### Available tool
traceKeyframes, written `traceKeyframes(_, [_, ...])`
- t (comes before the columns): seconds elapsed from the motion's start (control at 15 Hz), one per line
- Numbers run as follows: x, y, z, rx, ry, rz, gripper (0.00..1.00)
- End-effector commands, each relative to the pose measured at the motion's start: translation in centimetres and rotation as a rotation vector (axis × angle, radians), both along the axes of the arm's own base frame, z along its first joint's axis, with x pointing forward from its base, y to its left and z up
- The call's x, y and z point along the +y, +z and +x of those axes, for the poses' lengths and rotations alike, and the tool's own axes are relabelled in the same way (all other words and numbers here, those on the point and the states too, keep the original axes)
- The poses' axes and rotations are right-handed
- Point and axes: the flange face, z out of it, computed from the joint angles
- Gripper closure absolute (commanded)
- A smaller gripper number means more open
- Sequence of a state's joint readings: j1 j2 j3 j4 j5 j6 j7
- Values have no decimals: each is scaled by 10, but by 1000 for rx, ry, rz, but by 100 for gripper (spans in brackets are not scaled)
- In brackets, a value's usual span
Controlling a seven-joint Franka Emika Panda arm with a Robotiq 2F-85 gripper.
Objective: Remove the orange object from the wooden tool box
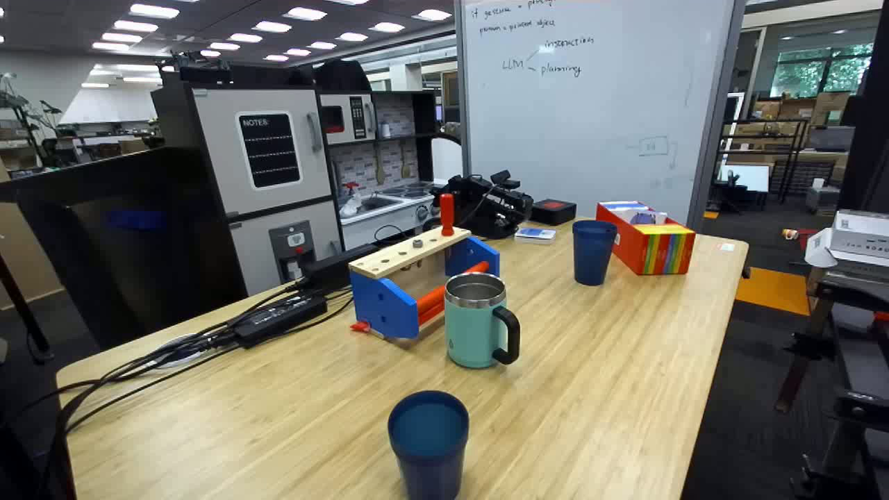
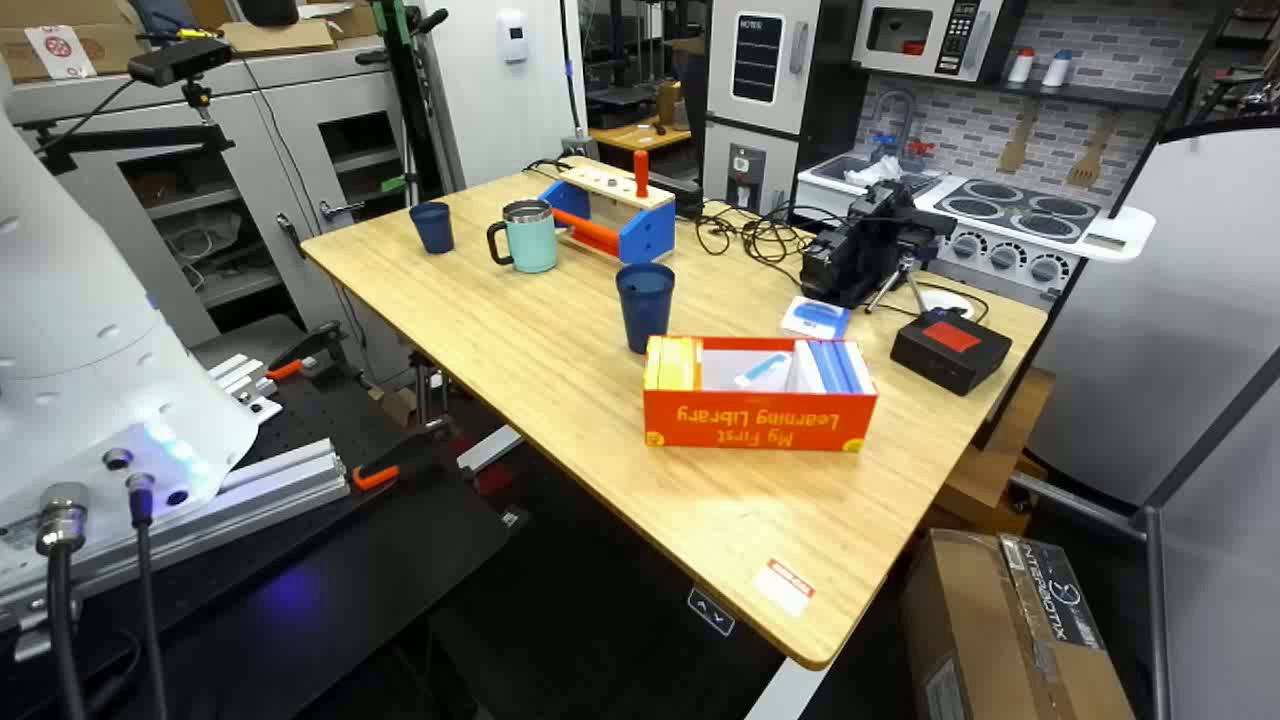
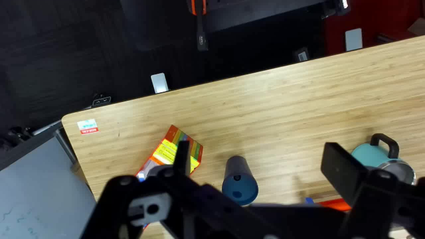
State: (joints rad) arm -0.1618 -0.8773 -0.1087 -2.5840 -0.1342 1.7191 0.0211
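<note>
The orange object (image 1: 447,215), a small orange-red peg, stands upright in the top of the wooden tool box (image 1: 384,305) at one end. In another exterior view the orange object (image 2: 641,174) also stands on the tool box (image 2: 647,236), which has a light wood top with holes, blue sides and an orange bar. In the wrist view only a little of the tool box (image 3: 335,204) shows behind the right finger; the orange object is hidden or out of view. My gripper (image 3: 259,157) is open and empty, high above the table. It is outside both exterior views.
A teal mug (image 1: 476,330) stands close beside the tool box. One blue cup (image 1: 594,253) stands near the multicoloured box (image 1: 646,239); another blue cup (image 1: 428,444) stands nearer that camera. Cables and an adapter (image 1: 281,319) lie along one edge. Black equipment (image 2: 865,245) stands on the table.
</note>
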Motion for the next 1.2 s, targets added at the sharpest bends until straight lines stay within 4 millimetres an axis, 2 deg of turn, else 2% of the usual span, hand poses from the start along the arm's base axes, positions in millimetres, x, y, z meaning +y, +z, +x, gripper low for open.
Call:
traceKeyframes(0.0, [0,1,0,1,0,0,0])
traceKeyframes(0.4, [0,1,0,1,0,0,0])
traceKeyframes(0.47, [-2,2,6,-15,25,-10,0])
traceKeyframes(0.67, [-11,6,48,-9,102,-41,0])
traceKeyframes(1.0, [-23,19,145,18,256,-124,0])
traceKeyframes(1.13, [-20,20,184,44,331,-135,0])
